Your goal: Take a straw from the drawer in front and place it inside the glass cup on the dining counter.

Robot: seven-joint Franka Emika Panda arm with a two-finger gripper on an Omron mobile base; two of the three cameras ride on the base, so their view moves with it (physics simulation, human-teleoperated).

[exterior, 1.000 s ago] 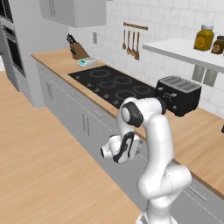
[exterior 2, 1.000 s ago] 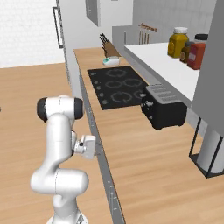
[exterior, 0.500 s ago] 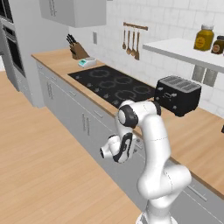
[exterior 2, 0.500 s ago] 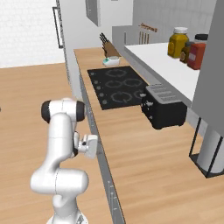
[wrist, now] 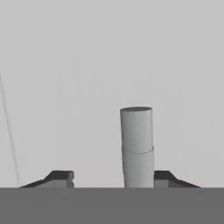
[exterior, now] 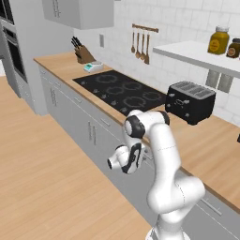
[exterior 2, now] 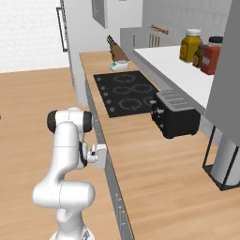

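Opening step: the claw (wrist: pixel 113 177), its 2 tips apart and not yet clamped, straddles the bar handle (wrist: pixel 137 140) of the shut drawer (wrist: pixel 83 65) below the surface (exterior: pixel 220 140) front edge, the straw presumably inside; next, close and pull straight out; toaster (exterior: pixel 190 101) and hob (exterior: pixel 119 89) sit above, obstructing nothing

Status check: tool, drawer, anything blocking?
Tool straddling the drawer handle, jaws not yet clamped. Drawer shut. Nothing blocking.

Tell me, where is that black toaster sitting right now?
The toaster stands on the wooden counter against the wall, just right of the black cooktop.
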